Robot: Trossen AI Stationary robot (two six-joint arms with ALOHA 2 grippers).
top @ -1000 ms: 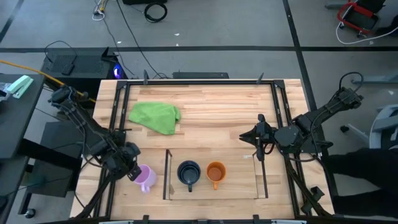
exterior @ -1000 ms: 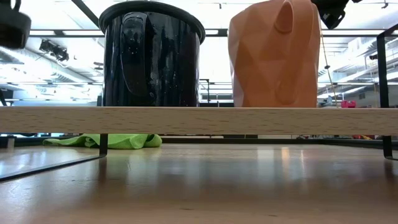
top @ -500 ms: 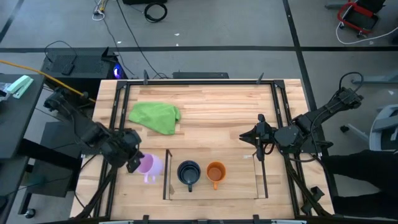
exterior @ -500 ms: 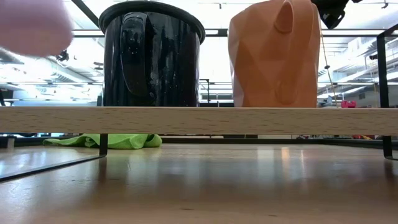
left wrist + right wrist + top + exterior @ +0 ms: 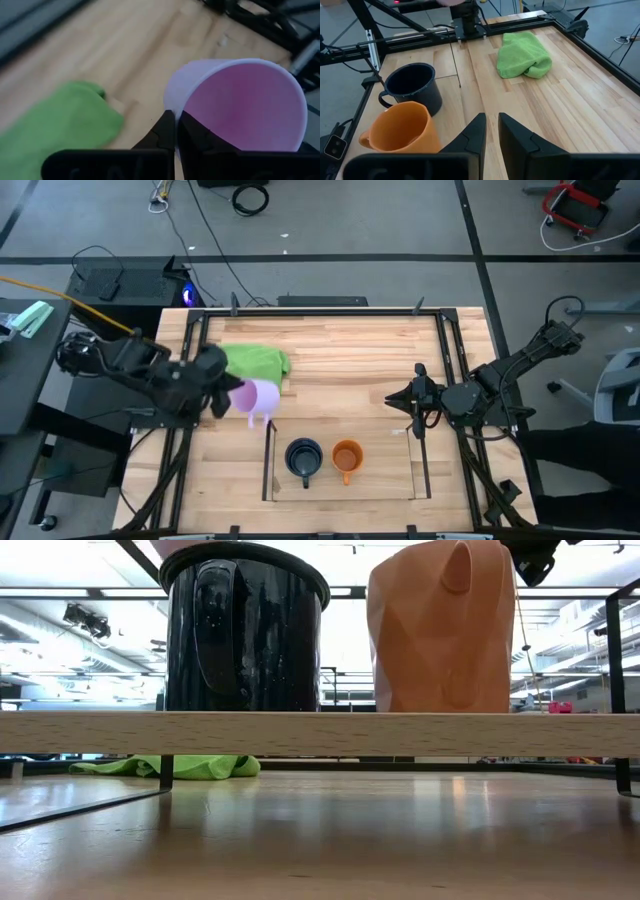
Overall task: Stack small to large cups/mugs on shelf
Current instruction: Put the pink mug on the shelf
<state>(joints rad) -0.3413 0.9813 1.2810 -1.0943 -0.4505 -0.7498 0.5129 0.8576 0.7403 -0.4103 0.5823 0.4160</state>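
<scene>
Lilac plastic is what catches the eye: the light purple mug [image 5: 262, 397] hangs tipped in the air, pinched by its rim between the fingers of the left gripper [image 5: 176, 131], just beside the green cloth [image 5: 254, 363] and above the shelf's nine o'clock corner, not yet over its floor.

Closest to the table's front edge stands the low shelf with open black side frames and a pale wooden floor [image 5: 380, 480]. On it the glossy black mug [image 5: 303, 457] sits at the nine o'clock side with the faceted orange mug [image 5: 346, 456] just beside it towards three o'clock, handles turned to the front; the stretch at three o'clock of the orange one is bare. Over that three o'clock end the right gripper [image 5: 491, 131] waits off the surface, its two fingers close together with only a sliver between them and nothing held.

My worry is the grip. A thin rim pinch on a tilted mug could let it swivel or slip as it swings across. On the way down it could clip the black side frame or knock the black mug, and the free spot lies on the far side of both mugs.

Underneath is a light butcher-block table [image 5: 350, 350] ringed by black rails. Beyond it lie grey floor, loose cables and, seen level, a bright hall with ceiling lights.
</scene>
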